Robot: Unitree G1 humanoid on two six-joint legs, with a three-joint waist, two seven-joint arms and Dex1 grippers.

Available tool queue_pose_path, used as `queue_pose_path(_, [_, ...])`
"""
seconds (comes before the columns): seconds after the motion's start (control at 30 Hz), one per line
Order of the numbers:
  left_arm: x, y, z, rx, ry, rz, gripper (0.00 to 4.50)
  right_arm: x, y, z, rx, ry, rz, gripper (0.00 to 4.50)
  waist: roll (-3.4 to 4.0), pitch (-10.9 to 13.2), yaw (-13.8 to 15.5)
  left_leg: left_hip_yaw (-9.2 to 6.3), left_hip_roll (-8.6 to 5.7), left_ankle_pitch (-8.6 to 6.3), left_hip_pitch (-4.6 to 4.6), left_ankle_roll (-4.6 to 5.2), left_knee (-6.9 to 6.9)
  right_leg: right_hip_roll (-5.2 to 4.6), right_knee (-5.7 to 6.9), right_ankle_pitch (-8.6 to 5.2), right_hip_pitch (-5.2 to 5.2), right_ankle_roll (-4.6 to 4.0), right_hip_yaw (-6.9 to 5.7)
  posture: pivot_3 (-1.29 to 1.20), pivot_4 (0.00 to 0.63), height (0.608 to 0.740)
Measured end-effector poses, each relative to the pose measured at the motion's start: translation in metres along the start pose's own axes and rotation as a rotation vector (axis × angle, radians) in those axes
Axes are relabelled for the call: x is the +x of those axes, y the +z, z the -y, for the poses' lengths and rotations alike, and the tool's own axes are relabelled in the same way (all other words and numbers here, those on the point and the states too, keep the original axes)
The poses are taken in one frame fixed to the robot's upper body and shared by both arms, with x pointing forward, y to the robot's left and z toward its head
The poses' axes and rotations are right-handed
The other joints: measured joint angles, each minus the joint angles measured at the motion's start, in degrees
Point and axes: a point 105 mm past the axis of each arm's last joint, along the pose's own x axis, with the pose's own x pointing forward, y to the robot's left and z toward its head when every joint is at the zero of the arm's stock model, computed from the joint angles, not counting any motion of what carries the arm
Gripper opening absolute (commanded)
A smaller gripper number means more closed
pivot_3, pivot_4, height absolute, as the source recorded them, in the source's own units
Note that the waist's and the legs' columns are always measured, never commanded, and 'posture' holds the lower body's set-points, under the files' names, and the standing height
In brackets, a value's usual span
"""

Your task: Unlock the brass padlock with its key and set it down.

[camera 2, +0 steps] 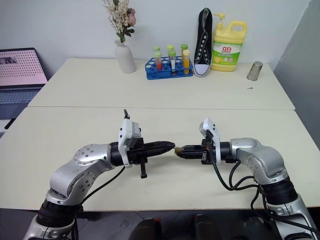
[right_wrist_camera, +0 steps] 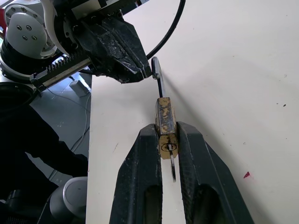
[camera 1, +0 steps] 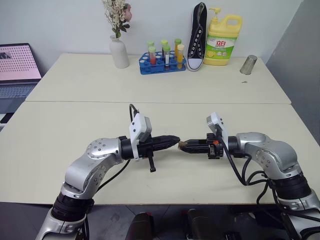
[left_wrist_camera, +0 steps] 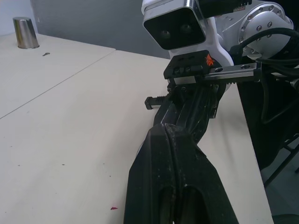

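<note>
Brass padlock [right_wrist_camera: 166, 123]: small, boxy, tarnished gold-yellow metal, pinched between the two black ridged fingers of the right gripper [right_wrist_camera: 167, 140], above the cream table [camera 1: 75, 145]. Keyhole end faces the wrist camera; a thin silvery piece [right_wrist_camera: 173, 169] hangs beside the keyhole, can't tell if it's the key. Thin silvery shackle [right_wrist_camera: 157, 74] sticks out the far end, reaching the tip of the left gripper [right_wrist_camera: 140, 70]. Left gripper's two fingers are pressed fully together, matte black and scuffed; whether they clamp the shackle I can't tell. Both grippers meet tip to tip, level, mid-table.

Back of table: one white ceramic vase [camera 1: 119, 52] with dried flowers, one blue rack [camera 1: 162, 62] holding six coloured tubes, one black canvas sneaker [camera 1: 198, 36] standing upright, one yellow plastic detergent bottle [camera 1: 223, 40], one steel cup [camera 1: 248, 64] upside down. One laptop [camera 1: 17, 67] at left.
</note>
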Motion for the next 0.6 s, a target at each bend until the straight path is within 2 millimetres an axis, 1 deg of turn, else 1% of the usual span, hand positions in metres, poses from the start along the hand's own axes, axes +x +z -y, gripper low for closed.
queue_pose_path(0.07, [-0.001,0.000,-0.002,0.024,0.011,-0.011,0.00,0.000,0.000,0.000,0.000,0.000,0.000,0.13,0.00,0.0,0.0,0.00,0.00,0.00,0.00,0.00,0.00,0.00,0.00,0.00,0.00,0.00,0.00,0.00,0.150,0.740])
queue_pose_path(0.17, [-0.009,0.000,-0.004,0.105,0.024,-0.049,0.00,0.000,0.000,0.000,0.003,-0.001,-0.002,0.13,0.00,0.0,0.0,0.01,0.01,0.00,0.01,0.00,-0.01,0.00,-0.01,0.00,0.00,0.00,0.02,0.00,0.150,0.740])
queue_pose_path(0.23, [-0.016,0.000,0.000,0.192,0.008,-0.082,0.38,0.000,-0.001,0.000,0.018,-0.001,-0.006,0.13,0.01,0.0,0.0,0.02,0.02,0.00,0.01,0.00,-0.03,0.00,-0.02,0.00,-0.01,-0.03,0.02,0.00,0.150,0.740])
queue_pose_path(0.27, [-0.022,-0.003,0.000,0.273,-0.001,-0.125,0.61,-0.001,-0.002,0.001,0.037,-0.002,-0.011,0.13,0.01,0.0,0.0,0.03,0.02,0.00,0.02,0.00,-0.04,0.00,-0.02,0.06,-0.02,-0.15,0.03,0.00,0.150,0.740])
queue_pose_path(0.33, [-0.038,-0.013,0.002,0.492,-0.050,-0.255,1.24,-0.004,-0.004,0.003,0.077,-0.009,-0.023,0.13,0.06,0.0,-0.1,0.07,0.02,0.00,0.05,0.00,-0.09,-0.01,-0.03,0.09,-0.04,-0.31,0.06,0.00,0.150,0.740])
queue_pose_path(0.4, [-0.046,-0.022,0.001,0.631,-0.084,-0.309,1.91,-0.008,-0.006,0.007,0.110,-0.025,-0.041,0.13,0.11,0.1,0.0,0.12,0.01,0.00,0.05,0.00,-0.08,-0.12,-0.04,0.08,-0.04,-0.32,0.06,0.00,0.150,0.740])
queue_pose_path(0.5, [-0.049,-0.037,0.003,0.727,-0.133,-0.336,2.89,-0.008,-0.005,0.008,0.128,-0.025,-0.053,0.13,0.09,0.1,0.1,0.12,0.01,0.00,0.01,0.00,-0.06,-0.21,-0.07,0.07,-0.04,-0.30,0.04,0.00,0.150,0.740])
queue_pose_path(0.6, [-0.043,-0.038,0.004,0.764,-0.128,-0.293,3.85,-0.009,-0.010,0.014,0.179,-0.039,-0.073,0.13,0.09,0.1,0.1,0.14,0.00,0.00,-0.01,0.01,-0.05,-0.23,-0.08,0.08,-0.04,-0.30,0.05,0.00,0.150,0.740])
